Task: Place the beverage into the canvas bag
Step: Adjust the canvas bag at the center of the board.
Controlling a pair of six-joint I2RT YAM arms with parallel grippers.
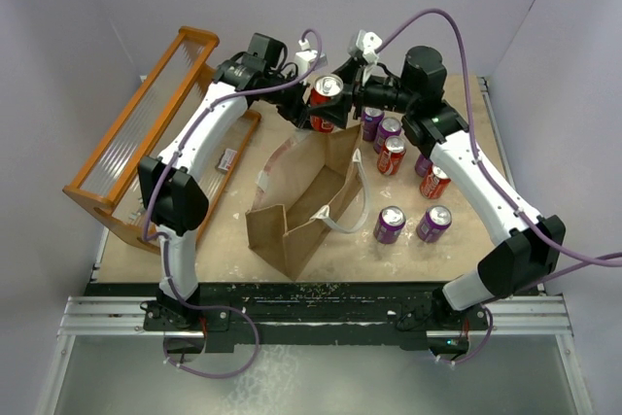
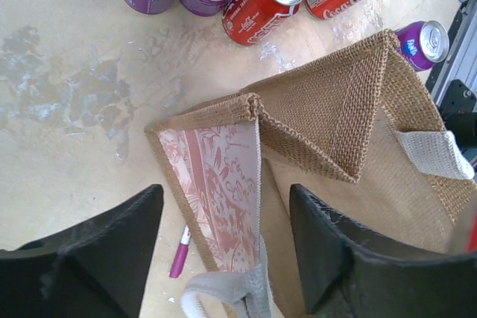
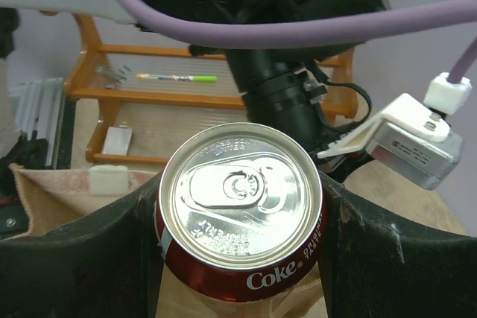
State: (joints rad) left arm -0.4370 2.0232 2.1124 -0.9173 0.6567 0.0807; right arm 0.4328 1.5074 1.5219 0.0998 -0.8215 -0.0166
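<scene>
The beverage, a red Coke can (image 3: 240, 195), sits upright between my right gripper's (image 3: 240, 258) black fingers, which are shut on its sides. From above, the can (image 1: 326, 94) hangs over the far end of the canvas bag (image 1: 301, 201), a tan bag standing open with white loop handles. My left gripper (image 2: 223, 206) is open, and its fingers (image 2: 112, 251) straddle the bag's far wall (image 2: 216, 176) with the pink patterned lining. A white handle (image 2: 231, 292) lies between the jaws. Neither finger presses on the wall.
Several purple and red cans (image 1: 389, 143) stand on the table right of the bag, two purple ones (image 1: 390, 224) nearer the front. An orange slatted rack (image 1: 146, 133) fills the left side. A pink pen (image 2: 179, 252) lies on the table by the bag.
</scene>
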